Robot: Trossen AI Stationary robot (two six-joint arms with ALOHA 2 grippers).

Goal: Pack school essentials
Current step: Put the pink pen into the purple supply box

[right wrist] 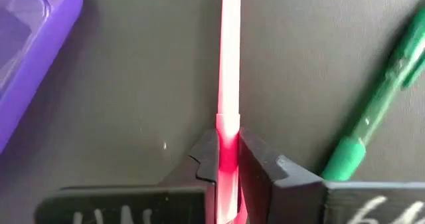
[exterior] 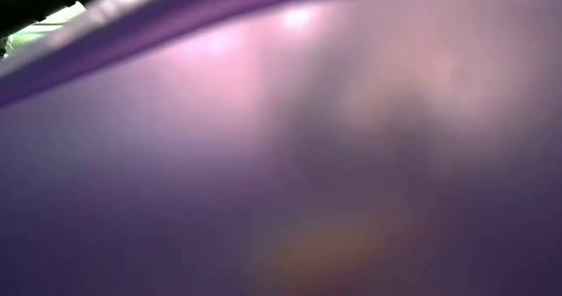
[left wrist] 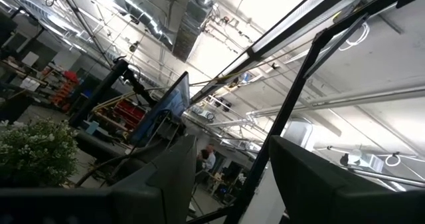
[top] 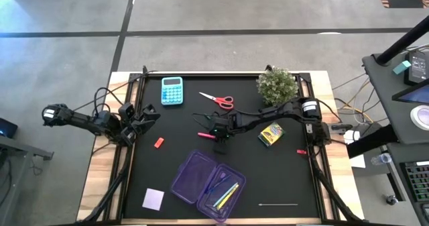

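A thin pink pen (top: pixel 206 135) lies at the middle of the black mat, and my right gripper (top: pixel 218 135) is shut on its right end. Beside it lies a green pen (right wrist: pixel 378 111). The open translucent purple case (top: pixel 208 184) sits nearer the front edge with several pens (top: pixel 226 194) inside. Red-handled scissors (top: pixel 218 100) and a yellow crayon box (top: pixel 271 134) rest flat on the mat. A lilac note pad (top: pixel 153 198) lies at the front left. My left gripper (top: pixel 144 115) waits open at the left edge, pointing upward at nothing. My right gripper pinches the pink pen near its right end (right wrist: pixel 228 127) between its two fingers. The fingers slant down from the table's right side, and the pen runs straight on ahead of them toward the left. The pen's free length appears to lie on the mat.
A blue calculator (top: pixel 172 90) and a green potted plant (top: pixel 277 85) stand at the far edge. A small red eraser (top: pixel 159 143) lies left of centre, and a thin pale stick (top: pixel 278 204) near the front right. The purple case (exterior: pixel 281 155) fills the low view.
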